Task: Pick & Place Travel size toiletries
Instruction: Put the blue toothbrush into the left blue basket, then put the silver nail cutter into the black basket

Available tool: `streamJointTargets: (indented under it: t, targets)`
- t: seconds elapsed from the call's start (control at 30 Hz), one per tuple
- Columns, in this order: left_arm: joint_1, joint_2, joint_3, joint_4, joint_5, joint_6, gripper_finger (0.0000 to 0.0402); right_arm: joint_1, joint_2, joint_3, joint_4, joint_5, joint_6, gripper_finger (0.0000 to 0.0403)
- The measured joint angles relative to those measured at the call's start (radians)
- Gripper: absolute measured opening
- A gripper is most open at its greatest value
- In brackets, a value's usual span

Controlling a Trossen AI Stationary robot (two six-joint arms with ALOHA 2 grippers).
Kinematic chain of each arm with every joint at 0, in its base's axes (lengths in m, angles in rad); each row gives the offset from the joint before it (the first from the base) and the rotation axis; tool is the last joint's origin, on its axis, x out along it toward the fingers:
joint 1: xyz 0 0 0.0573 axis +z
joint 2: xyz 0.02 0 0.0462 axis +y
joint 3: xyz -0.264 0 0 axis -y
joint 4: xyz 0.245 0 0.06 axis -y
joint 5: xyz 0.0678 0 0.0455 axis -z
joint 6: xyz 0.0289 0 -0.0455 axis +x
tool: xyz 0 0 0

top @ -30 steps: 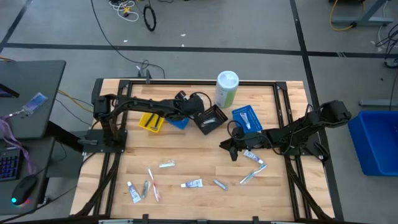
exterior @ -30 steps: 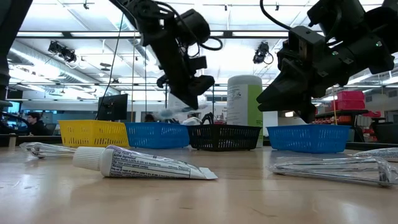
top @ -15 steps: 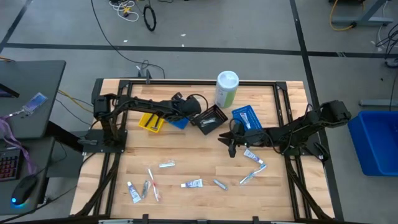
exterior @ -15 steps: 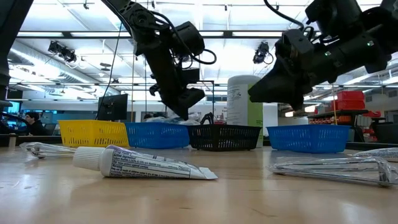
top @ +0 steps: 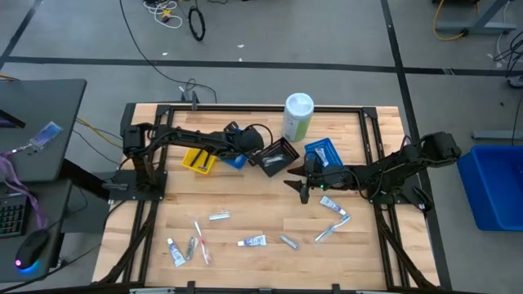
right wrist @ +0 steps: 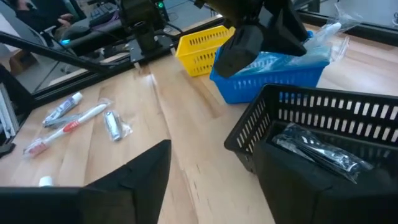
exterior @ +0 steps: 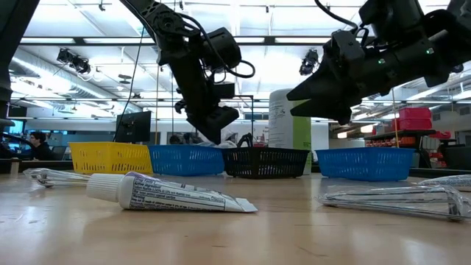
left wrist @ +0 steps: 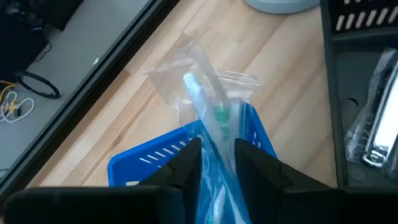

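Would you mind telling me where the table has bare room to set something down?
Free: the bare wood between the trays and the scattered toiletries, left of the right gripper, and the near right corner of the table. Crowded: the tray row, from the yellow tray to the canister, with the left gripper over it.

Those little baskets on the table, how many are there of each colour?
Yellow basket: 1
Blue: 2, the blue basket next to the yellow and the blue basket past the black
Black basket: 1
Total: 4
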State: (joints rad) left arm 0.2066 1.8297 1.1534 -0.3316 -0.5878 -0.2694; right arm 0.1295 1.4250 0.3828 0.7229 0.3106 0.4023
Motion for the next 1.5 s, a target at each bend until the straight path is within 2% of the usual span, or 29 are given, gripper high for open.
streamJointTargets:
  t: [0.17,0.4,0.53,0.63,0.73,0.9,1.03,1.17,1.3,1.5]
  targets:
    - [-0.010,-0.003,0.016,-0.003,0.000,-0.011,0.0139,-0.003,0.000,0.000,0.000,0.001,0.000,0.0250]
    - [-0.036,-0.037,0.099,-0.040,-0.047,-0.004,0.0149,-0.005,0.000,0.029,-0.001,0.001,-0.006,0.0232]
    - [-0.047,-0.078,0.112,-0.061,-0.070,-0.003,0.0148,-0.002,0.000,0.104,-0.042,-0.081,-0.046,0.0219]
    - [-0.052,-0.126,0.113,-0.087,-0.074,-0.014,0.0144,0.014,0.001,0.198,-0.163,-0.145,-0.052,0.0209]
    - [-0.059,-0.174,0.112,-0.132,-0.076,-0.055,0.0137,0.054,0.001,0.335,-0.429,-0.176,-0.063,0.0198]
    - [-0.067,-0.237,0.113,-0.187,-0.121,-0.026,0.0125,0.150,0.030,0.573,-0.879,-0.104,-0.013,0.0186]
    - [-0.066,-0.264,0.113,-0.192,-0.145,-0.005,0.0119,0.228,0.091,0.656,-0.962,-0.137,0.066,0.0192]
    - [-0.070,-0.273,0.112,-0.193,-0.145,-0.063,0.0116,0.294,0.160,0.683,-1.053,-0.188,0.204,0.0209]
    - [-0.073,-0.272,0.111,-0.197,-0.135,-0.068,0.0116,0.352,0.233,0.711,-1.081,-0.192,0.344,0.0217]
    - [-0.073,-0.272,0.111,-0.192,-0.128,-0.072,0.0116,0.404,0.348,0.742,-1.086,-0.202,0.437,0.0207]
